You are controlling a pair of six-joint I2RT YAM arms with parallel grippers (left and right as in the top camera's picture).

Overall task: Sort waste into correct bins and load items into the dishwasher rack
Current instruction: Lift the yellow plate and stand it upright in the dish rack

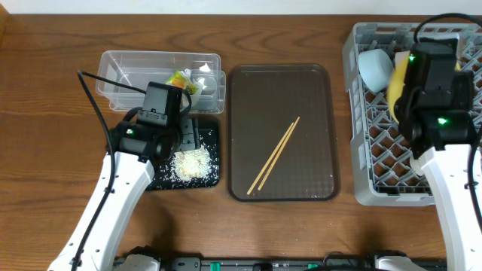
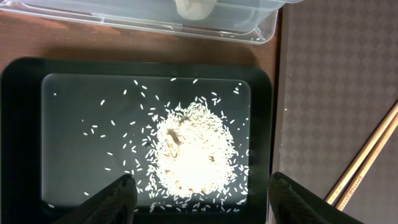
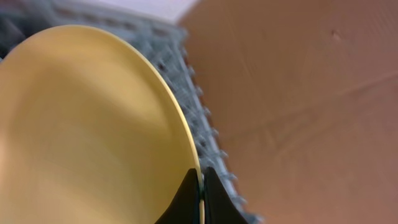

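Note:
My right gripper (image 3: 201,180) is shut on the rim of the yellow plate (image 3: 87,130), holding it on edge over the grey dishwasher rack (image 1: 376,162). The plate (image 1: 399,79) stands next to a light blue bowl (image 1: 374,66) in the rack. My left gripper (image 2: 199,193) is open and empty above the black tray (image 2: 22,143), which holds the clump of rice (image 2: 189,146). The clear tub (image 1: 124,64) holds the green-and-orange wrapper (image 1: 179,79) and a white paper scrap (image 2: 194,7). The chopsticks (image 1: 274,155) lie on the brown tray (image 1: 316,90).
The brown serving tray lies between the black tray and the rack. A white cup-like object (image 1: 208,83) sits at the right end of the clear tub. The left arm's black cable (image 1: 94,90) loops across the tub.

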